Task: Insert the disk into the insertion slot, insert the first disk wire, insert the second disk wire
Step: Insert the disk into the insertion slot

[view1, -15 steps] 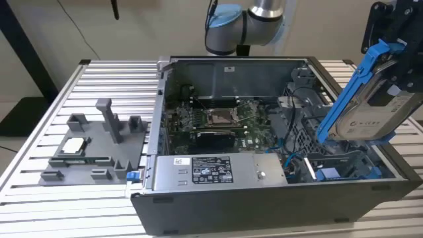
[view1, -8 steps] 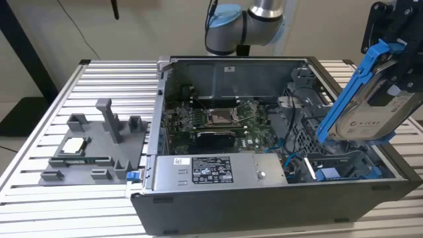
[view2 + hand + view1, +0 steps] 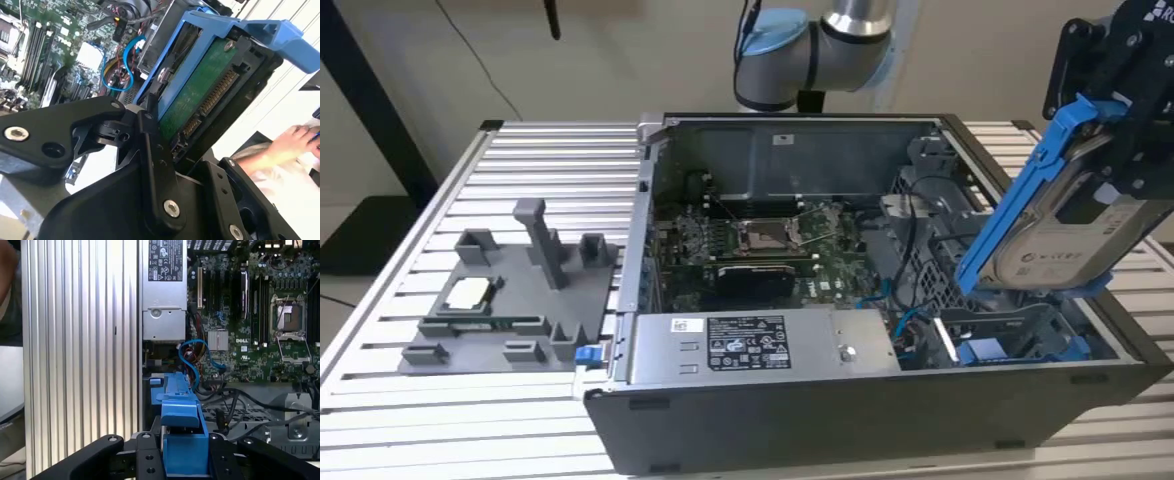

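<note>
Disk point(image 3: 1062, 246) clamped in claw point(image 3: 1110, 172), tilted above insertion slot point(image 3: 1010, 325)

We see open air between the tilted disk point(image 3: 1054, 250), gripped by the end effector point(image 3: 1114, 185), and the insertion slot point(image 3: 1014, 322) beneath, while a blue cable point(image 3: 192, 342) and the power supply point(image 3: 761, 345) crowd it on the exterior view's left.

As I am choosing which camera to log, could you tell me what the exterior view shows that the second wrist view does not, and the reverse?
Exterior view: the disk's labelled face, tilted above the insertion slot, plus a grey fixture tray. Second wrist view: the disk's green circuit board with its connector, and a person's hand. Both: the gripper clamped on the blue-framed disk, and the motherboard.
</note>
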You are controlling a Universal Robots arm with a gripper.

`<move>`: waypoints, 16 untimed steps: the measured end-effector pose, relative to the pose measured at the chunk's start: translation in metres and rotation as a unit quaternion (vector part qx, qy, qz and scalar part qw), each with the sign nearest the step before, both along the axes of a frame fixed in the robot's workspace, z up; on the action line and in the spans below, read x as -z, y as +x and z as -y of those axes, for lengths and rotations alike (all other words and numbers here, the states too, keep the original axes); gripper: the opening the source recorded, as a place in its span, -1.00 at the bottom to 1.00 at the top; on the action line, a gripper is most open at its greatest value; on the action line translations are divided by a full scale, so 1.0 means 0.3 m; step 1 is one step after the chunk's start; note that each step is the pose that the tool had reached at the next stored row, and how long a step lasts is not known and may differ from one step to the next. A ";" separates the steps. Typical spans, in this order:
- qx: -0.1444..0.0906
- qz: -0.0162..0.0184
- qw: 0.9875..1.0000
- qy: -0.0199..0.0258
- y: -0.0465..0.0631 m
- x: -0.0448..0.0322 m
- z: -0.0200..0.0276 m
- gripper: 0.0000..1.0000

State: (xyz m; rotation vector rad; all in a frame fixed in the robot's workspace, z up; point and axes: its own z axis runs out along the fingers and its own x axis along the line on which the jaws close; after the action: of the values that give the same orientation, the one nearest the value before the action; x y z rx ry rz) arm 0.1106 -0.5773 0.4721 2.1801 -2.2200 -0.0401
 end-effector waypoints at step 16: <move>0.000 0.001 1.000 0.000 0.023 0.090 0.000 -0.35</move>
State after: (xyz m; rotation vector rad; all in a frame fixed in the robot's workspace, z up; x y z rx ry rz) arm 0.1175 -0.5773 0.4450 2.1808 -2.2207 -0.0383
